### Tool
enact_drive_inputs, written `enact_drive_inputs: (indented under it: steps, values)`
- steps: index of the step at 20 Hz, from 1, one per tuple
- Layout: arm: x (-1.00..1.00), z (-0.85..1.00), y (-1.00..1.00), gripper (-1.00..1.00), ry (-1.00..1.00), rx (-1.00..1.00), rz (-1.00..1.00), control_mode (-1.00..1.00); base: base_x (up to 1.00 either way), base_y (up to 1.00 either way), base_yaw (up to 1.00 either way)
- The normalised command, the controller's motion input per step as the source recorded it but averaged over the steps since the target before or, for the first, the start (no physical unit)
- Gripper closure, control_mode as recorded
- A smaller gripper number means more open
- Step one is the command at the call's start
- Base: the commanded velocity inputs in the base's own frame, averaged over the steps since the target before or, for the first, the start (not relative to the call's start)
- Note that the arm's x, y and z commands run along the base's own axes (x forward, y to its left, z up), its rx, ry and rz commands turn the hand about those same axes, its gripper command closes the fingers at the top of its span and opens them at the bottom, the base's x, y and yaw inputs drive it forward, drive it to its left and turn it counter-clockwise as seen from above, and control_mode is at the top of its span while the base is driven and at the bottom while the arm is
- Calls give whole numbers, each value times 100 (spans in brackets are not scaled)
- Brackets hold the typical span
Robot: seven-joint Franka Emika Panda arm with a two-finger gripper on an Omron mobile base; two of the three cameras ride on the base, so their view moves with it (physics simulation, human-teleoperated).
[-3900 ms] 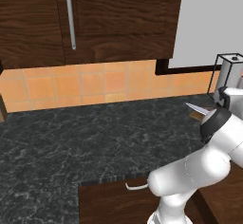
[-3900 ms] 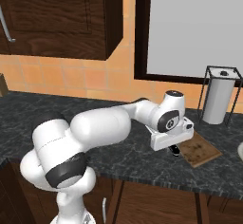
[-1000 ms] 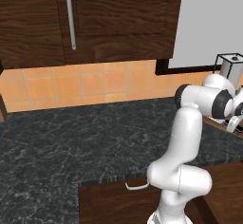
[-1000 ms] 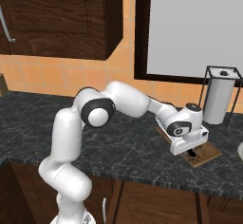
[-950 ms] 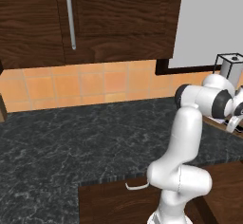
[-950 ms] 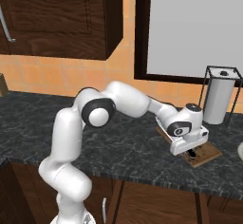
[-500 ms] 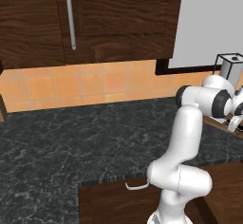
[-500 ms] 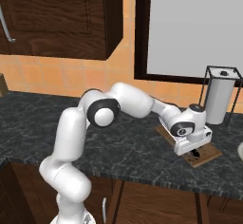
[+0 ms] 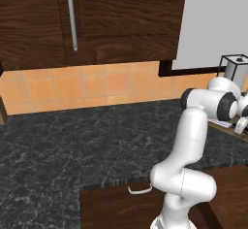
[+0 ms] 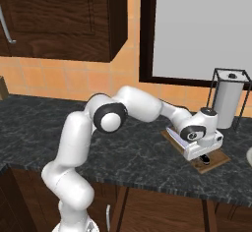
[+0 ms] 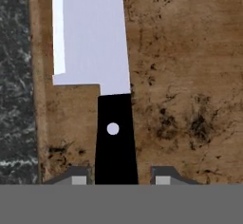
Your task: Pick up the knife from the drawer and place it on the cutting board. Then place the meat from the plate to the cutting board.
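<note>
While the gripper [image 11: 117, 180] is straddling the black handle, fingers [image 11: 79, 179] showing slim gaps, the knife [image 11: 102, 71] is lying flat on the cutting board [image 11: 180, 76]; lifting crooked risks snagging the handle and dragging it toward the counter [image 11: 14, 76].

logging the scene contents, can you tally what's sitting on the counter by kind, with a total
knife: 1
cutting board: 1
paper towel holder with roll: 1
plate, partly in view: 1
total: at least 4
</note>
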Motion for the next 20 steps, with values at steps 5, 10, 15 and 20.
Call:
enact_drive_inputs:
  steps: [5,10,15,20]
  values:
    - [0,0,0,-100,0,0,0,-100,0,0,0]
    - [0,1,0,-100,0,0,0,-100,0,0,0]
    - [-46,48,0,-100,-15,0,0,-100,0,0,0]
    - [-61,48,0,-100,-14,3,-2,-100,0,0,0]
